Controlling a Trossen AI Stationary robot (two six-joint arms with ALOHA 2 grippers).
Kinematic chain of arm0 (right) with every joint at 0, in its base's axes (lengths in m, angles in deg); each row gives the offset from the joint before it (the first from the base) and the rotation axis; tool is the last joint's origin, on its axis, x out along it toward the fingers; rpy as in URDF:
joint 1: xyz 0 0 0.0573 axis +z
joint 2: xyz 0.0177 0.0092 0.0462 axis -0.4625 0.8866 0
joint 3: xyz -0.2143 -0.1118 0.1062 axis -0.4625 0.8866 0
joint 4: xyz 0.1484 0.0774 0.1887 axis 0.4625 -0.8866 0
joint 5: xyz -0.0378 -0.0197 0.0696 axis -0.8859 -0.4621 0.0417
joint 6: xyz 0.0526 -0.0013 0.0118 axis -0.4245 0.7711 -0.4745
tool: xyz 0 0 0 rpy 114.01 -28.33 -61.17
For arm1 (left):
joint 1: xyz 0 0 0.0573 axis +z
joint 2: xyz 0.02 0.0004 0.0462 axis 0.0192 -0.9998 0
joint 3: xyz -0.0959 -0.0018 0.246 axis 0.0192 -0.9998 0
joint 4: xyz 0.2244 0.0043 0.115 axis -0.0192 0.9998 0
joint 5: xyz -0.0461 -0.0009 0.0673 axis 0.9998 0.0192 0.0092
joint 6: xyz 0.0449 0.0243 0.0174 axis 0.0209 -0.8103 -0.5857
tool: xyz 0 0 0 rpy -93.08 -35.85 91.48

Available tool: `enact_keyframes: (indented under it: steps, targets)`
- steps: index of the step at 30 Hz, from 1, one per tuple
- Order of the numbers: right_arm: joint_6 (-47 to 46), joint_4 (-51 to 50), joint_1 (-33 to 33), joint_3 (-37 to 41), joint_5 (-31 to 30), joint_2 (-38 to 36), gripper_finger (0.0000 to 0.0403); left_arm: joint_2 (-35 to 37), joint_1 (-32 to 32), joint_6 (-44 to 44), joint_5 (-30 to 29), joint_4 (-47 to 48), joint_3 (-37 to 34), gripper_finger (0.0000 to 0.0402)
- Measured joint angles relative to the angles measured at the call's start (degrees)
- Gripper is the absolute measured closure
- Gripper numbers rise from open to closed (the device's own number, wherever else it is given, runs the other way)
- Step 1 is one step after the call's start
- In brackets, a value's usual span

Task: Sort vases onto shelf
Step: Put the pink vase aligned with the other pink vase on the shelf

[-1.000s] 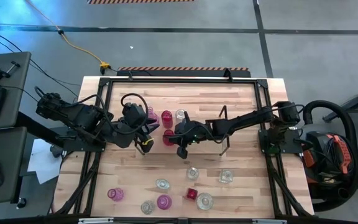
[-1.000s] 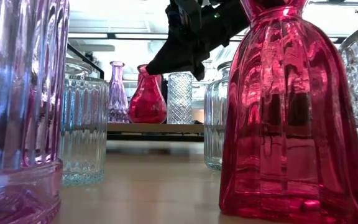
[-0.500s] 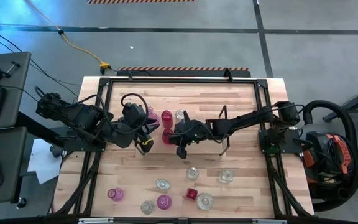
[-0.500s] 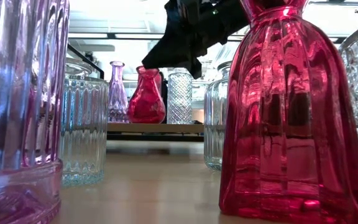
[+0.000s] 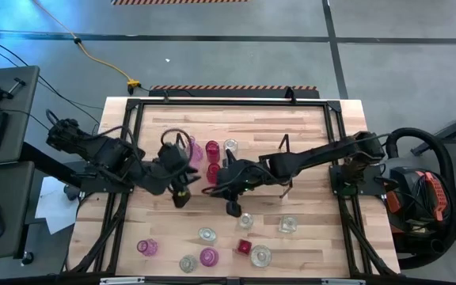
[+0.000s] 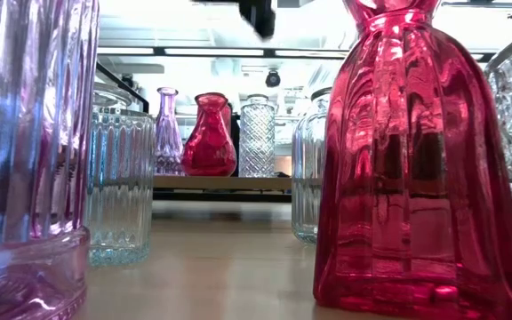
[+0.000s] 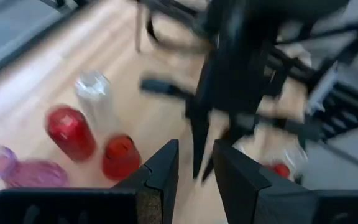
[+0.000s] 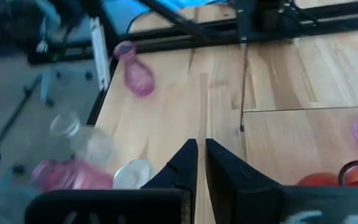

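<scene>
Glass vases on the shelf: a pale pink one (image 6: 168,130), a red one (image 6: 209,135) and a clear one (image 6: 258,135) stand in a row, close together, in the low view.
Shelf: the light-wood board (image 6: 220,182) sits near the middle of the tabletop (image 5: 307,134), and from above a thin dark wire frame (image 5: 285,166) shows at its right end.
Vases still off the shelf: a group stands along the near edge of the tabletop, with a pink one (image 5: 147,247), a clear one (image 5: 207,234), a small red one (image 5: 244,247) and another clear one (image 5: 288,225).
Left gripper: it (image 5: 179,196) hangs just in front of the shelf's left part, and its fingers (image 7: 160,171) are a little apart with nothing between them.
Right gripper: it (image 5: 233,207) hangs just in front of the shelf's middle, and its fingers (image 8: 182,163) are close together, almost touching, holding nothing.
Open room: bare wood lies between the shelf and the near group of vases, and more bare wood lies behind the shelf.
In the way: the two grippers are near each other, and a clear vase (image 5: 245,219) stands just beside the right gripper.
Edges: a black metal frame (image 5: 228,101) runs around the tabletop.
Close to the low camera: a big red vase (image 6: 412,169) and a ribbed pink one (image 6: 25,151) block much of that view.
</scene>
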State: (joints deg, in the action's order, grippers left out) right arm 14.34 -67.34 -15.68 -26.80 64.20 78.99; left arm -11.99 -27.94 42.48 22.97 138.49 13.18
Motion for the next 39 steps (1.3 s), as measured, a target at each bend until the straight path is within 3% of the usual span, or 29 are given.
enact_keyframes:
  steps: [9, 17, 21, 29, 39]
  targets:
    - [8.8, -23.5, 3.0, -20.9, -3.0, -0.2, 0.0386, -3.3, -8.2, 8.2, 3.0, 3.6, 0.0, 0.0309]
    - [11.8, -36.2, 4.7, -33.9, -6.2, -0.1, 0.0386, -9.4, -17.2, 17.5, 14.3, 6.3, 0.0, 0.0309]
    - [12.4, -39.6, 5.1, -35.9, -6.2, -0.2, 0.0386, -13.3, -21.6, 23.8, 19.3, 7.9, 0.0, 0.0309]
    - [13.3, -43.3, 6.8, -35.8, -6.4, -0.1, 0.0386, -18.9, -28.8, 38.2, 23.2, 7.9, 0.0, 0.0297]
    - [14.4, -43.6, 9.9, -35.8, -6.3, -0.1, 0.0386, -21.5, -35.7, 52.3, 28.0, 10.6, 0.0, 0.0217]
